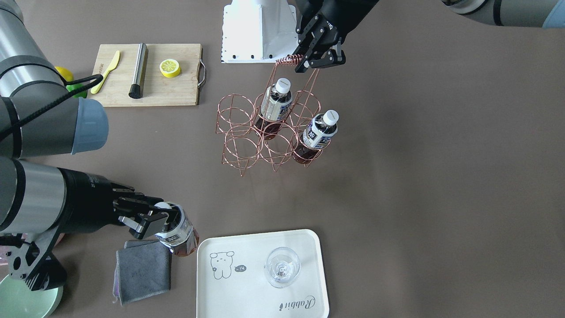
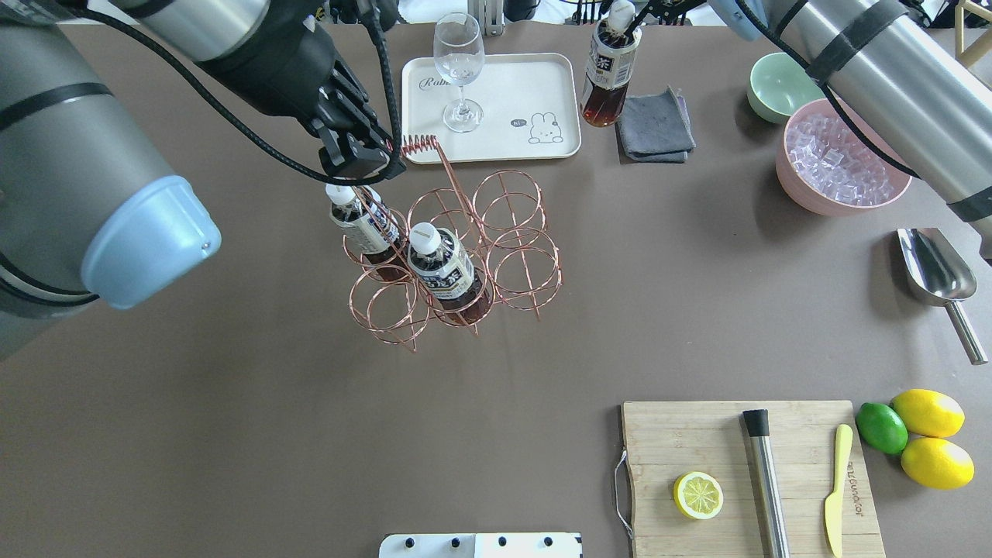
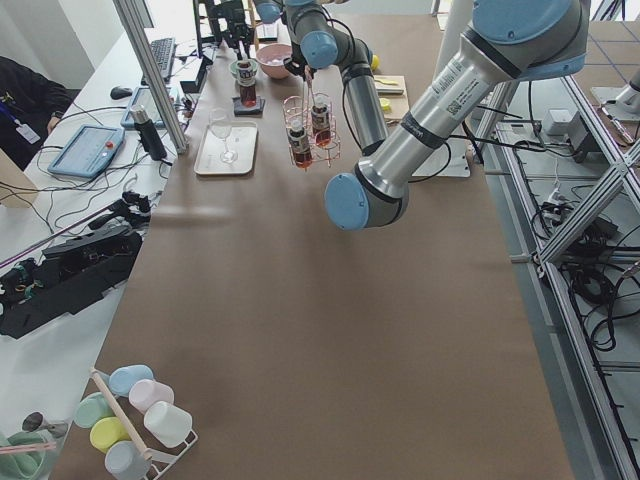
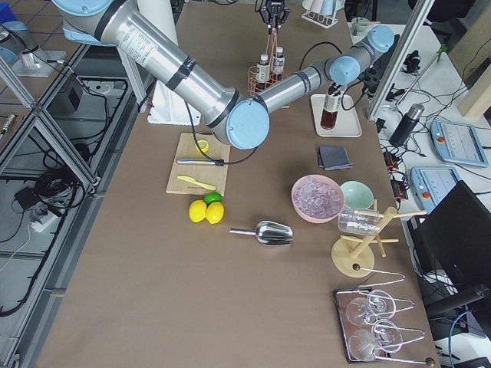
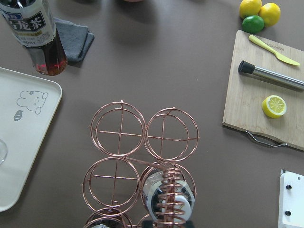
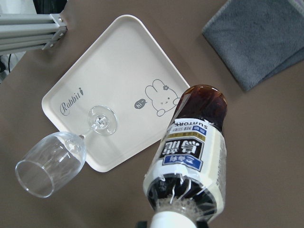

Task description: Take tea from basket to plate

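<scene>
Tea (image 6: 197,152) hangs upright, cap uppermost, in right end effector (image 1: 164,215).

Brown table (image 2: 232,434) fills the frame: basket (image 2: 527,267) at centre, cream plate (image 2: 504,85) top centre, grey cloth (image 2: 655,124) just right of it, mint bowl (image 2: 775,85) and pink ice bowl (image 2: 798,194) upper right, scoop (image 2: 934,267) below them, cutting board (image 2: 697,442) lower right, two lemons (image 2: 928,412) and a lime (image 2: 881,428) beside it
</scene>
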